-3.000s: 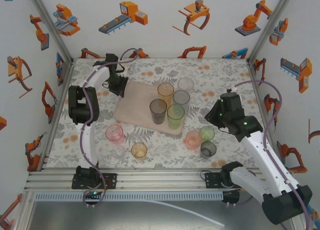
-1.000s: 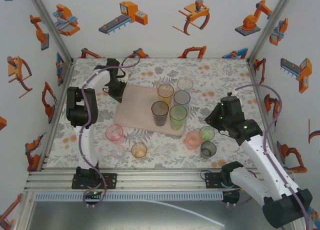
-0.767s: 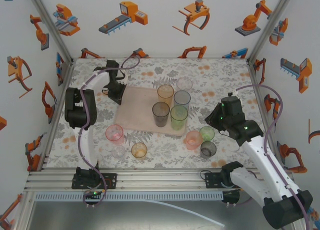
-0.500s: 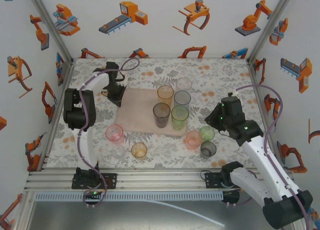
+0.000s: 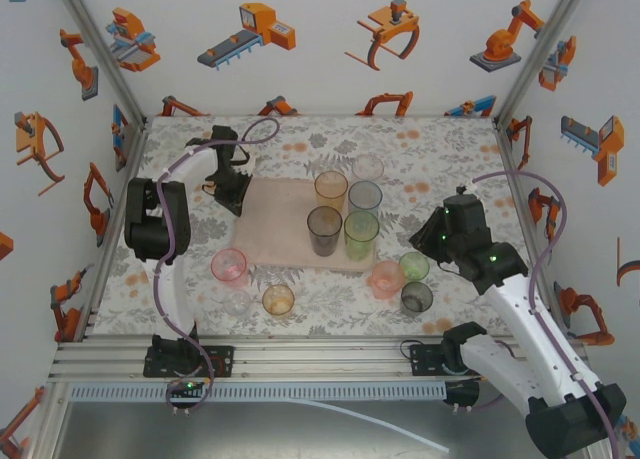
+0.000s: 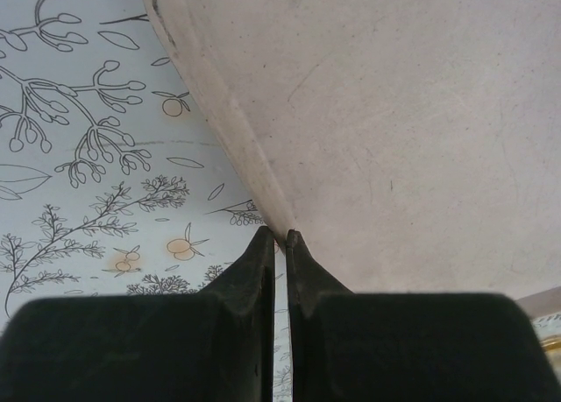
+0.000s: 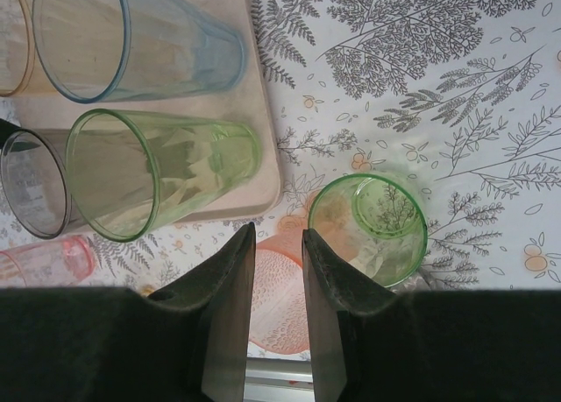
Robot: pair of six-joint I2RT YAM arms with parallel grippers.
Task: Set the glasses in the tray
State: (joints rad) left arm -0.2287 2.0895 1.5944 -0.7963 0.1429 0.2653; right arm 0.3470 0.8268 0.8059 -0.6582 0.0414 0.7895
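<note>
The pale pink tray (image 5: 275,219) lies mid-table; its bare floor (image 6: 394,113) fills much of the left wrist view. My left gripper (image 5: 237,204) is shut on the tray's left rim, which runs into the closed tips (image 6: 280,236). Tall amber (image 5: 331,189), blue (image 5: 365,196), smoky grey (image 5: 323,229) and green (image 5: 361,233) glasses stand in the tray. My right gripper (image 5: 425,245) hangs slightly open (image 7: 278,231) above a short pink glass (image 7: 280,306), touching nothing. A short green glass (image 7: 368,231) stands just right of it.
A clear glass (image 5: 368,167) stands at the tray's far edge. Off the tray at the front left are a pink glass (image 5: 229,267), a clear one (image 5: 237,301) and a short amber one (image 5: 278,299). A smoky short glass (image 5: 416,297) sits front right, near the metal rail (image 5: 300,359).
The left gripper has closed on the rim and drawn back a little, and the tray with its glasses has shifted slightly right. The right arm has hardly moved.
</note>
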